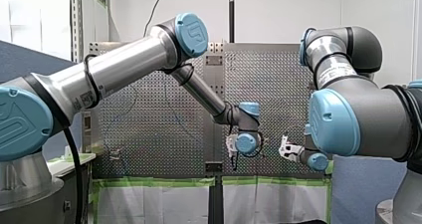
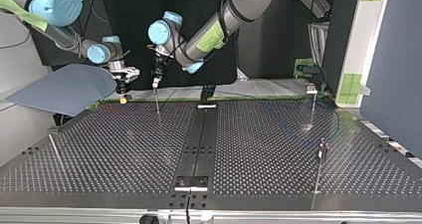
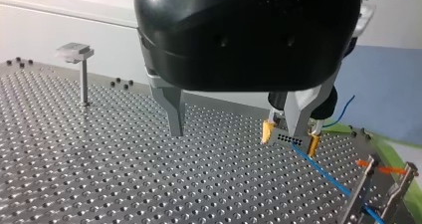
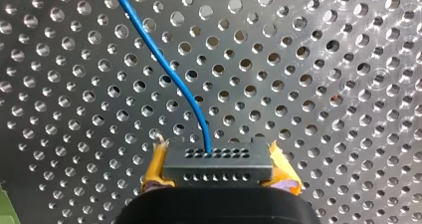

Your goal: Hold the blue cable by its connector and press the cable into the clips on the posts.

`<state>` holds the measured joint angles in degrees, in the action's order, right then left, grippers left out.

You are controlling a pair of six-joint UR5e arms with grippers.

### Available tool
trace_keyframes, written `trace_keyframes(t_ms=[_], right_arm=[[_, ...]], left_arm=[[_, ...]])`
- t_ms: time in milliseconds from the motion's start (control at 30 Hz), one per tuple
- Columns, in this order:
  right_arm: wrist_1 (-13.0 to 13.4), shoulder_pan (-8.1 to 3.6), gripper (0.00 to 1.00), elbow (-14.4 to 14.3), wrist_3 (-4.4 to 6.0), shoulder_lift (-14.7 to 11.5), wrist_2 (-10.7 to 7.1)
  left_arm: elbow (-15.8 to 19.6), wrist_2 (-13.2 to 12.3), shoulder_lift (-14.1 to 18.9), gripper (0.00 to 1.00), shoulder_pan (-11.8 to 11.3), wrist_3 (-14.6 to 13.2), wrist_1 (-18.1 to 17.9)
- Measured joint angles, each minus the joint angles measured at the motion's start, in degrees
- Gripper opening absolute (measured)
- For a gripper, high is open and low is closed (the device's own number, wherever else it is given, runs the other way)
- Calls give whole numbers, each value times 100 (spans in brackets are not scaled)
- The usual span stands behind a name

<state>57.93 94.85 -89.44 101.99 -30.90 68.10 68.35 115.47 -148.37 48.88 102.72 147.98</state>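
Where posts (image 3: 83,82) stand, perforated table (image 3: 74,159), white wall (image 1: 278,10)

Along the left arm (image 1: 124,64): silver tubes, grey joints, round light-blue caps (image 1: 191,34) embossed with a logo. Carries a black cable (image 1: 88,79) looped round the thick tube, with a small sticker (image 1: 79,102) beside it. Shows a green patch (image 2: 212,35) on the forearm in the top view. Along the right arm (image 1: 358,109): the same silver, dark grey and light blue, plus a white lettered label (image 1: 332,77). On the left gripper (image 3: 238,132): glossy black rounded body, tapered metal fingers (image 3: 174,109). On the right gripper (image 4: 219,167): black body, yellow pads (image 4: 155,167), ragged at the edges.
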Motion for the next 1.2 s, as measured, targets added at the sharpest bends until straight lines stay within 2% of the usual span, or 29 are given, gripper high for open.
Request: trace_keyframes(t_ms=[167,367,600,800,1200], right_arm=[[8,29,0,0,37,3,-59],[22,46,0,0,86,3,-107],[26,54,0,0,90,3,-110],[26,65,0,0,86,3,-97],[24,89,0,0,81,4,-92]], left_arm=[[266,11,265,98,6,128,51],[544,13,544,98,34,102,46],[885,35,886,98,51,142,62],[1203,179,1203,98,54,228,73],[1804,251,1805,98,58,414,-419]])
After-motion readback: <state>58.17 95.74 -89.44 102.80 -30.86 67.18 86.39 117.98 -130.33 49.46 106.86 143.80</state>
